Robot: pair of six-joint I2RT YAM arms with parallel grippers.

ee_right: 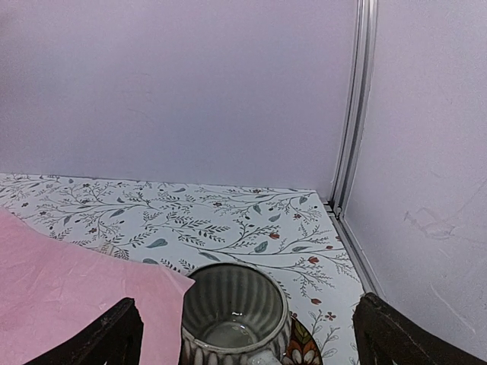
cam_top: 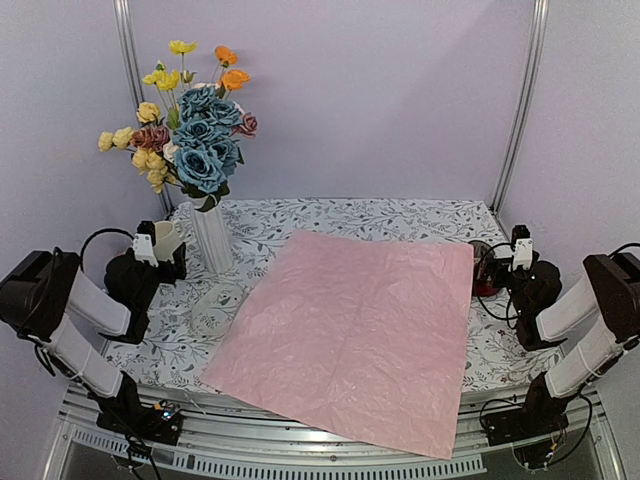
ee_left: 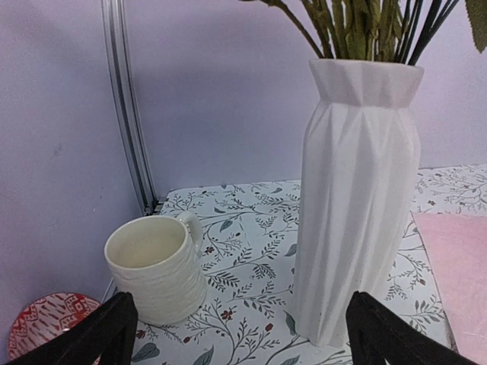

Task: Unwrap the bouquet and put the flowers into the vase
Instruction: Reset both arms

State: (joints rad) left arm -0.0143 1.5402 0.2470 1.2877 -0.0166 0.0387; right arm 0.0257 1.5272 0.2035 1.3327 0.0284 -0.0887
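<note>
Standing in the back-left vase (cam_top: 212,238), the flowers (cam_top: 200,140) look placed and the pink wrapping paper (cam_top: 350,335) lies flat, so the left gripper (ee_left: 240,346) and right gripper (ee_right: 243,346), both spread wide and empty, seemingly have nothing left to grasp.

Left arm (cam_top: 95,305) folded low, left gripper (cam_top: 165,248) facing forward, jaws wide apart, empty, right arm (cam_top: 580,310) mirroring it, right gripper (cam_top: 497,265) likewise spread, empty
</note>
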